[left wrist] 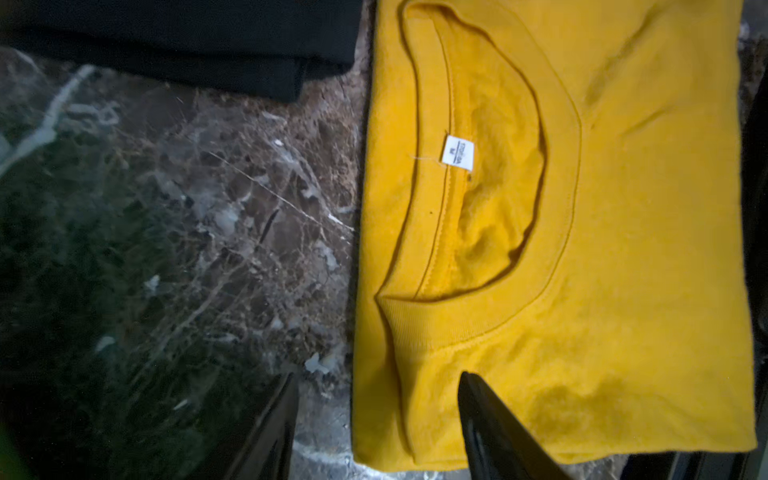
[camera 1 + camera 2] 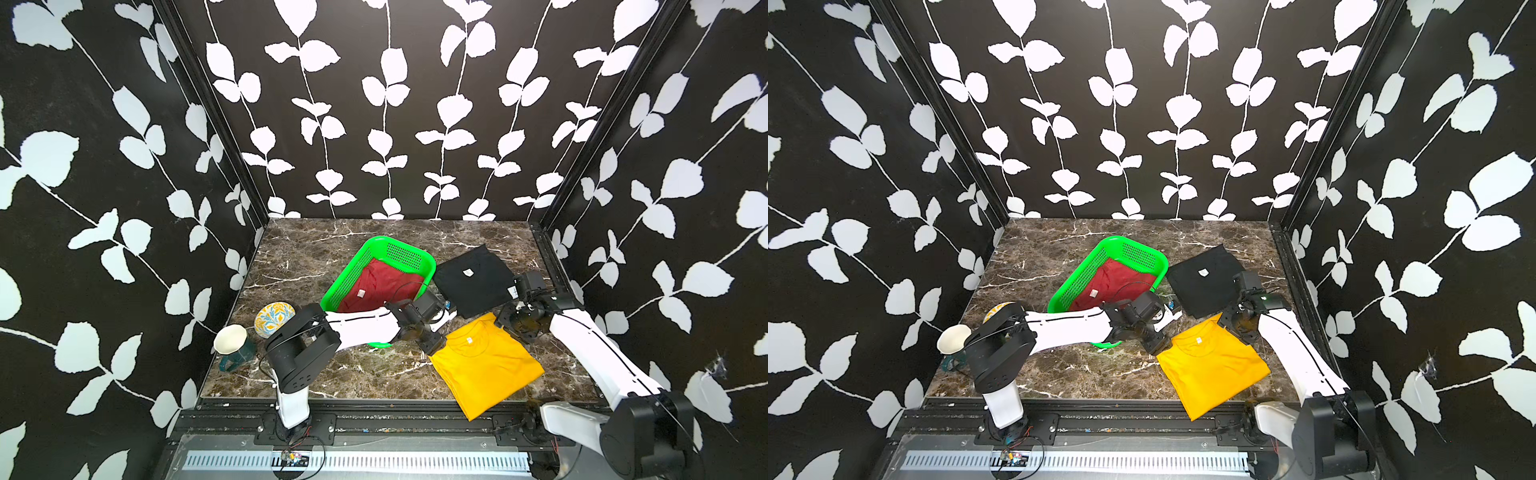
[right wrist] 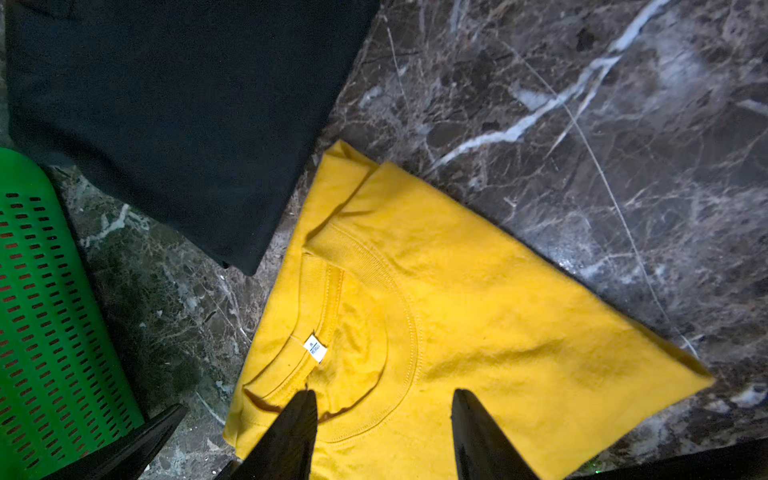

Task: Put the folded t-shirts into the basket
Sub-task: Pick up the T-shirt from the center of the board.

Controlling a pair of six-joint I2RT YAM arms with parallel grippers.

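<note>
While both arms reach in from the front edge, the scene near to far:

Front rail: black metal rail [image 2: 374,419] runs along the tabletop's front edge, carrying both arm bases.
Yellow shirt: folded yellow cloth t-shirt [image 2: 486,365] lies flat by the front edge toward the front right corner, white neck label [image 1: 458,153] up; its nearest corner overhangs the rail.
Left gripper: black parallel left gripper [image 1: 376,419] has its jaws apart, holding nothing; one finger is over the yellow shirt's collar edge, the other over bare marble.
Right gripper: black parallel right gripper [image 3: 384,428] has its jaws apart above the yellow collar, holding nothing.
Mug: dark green faceted mug with white inside [image 2: 232,347] stands near the left edge, front.
Bowl: yellow-blue patterned bowl [image 2: 273,318] sits just behind the mug.
In the way: white left arm [image 2: 361,328] crosses over the basket's near end.
Basket: bright green perforated plastic basket [image 2: 376,245] sits mid-table, turned diagonally.
Red shirt: folded red cloth t-shirt [image 2: 374,282] lies inside the basket.
Black shirt: folded black cloth t-shirt [image 2: 473,278] lies just beside the basket toward the right edge, close to the yellow shirt.
Surface: dark brown marble-look tabletop [image 2: 311,257] with white veins.
Room: black walls with white leaf pattern [image 2: 374,104] on three sides.
</note>
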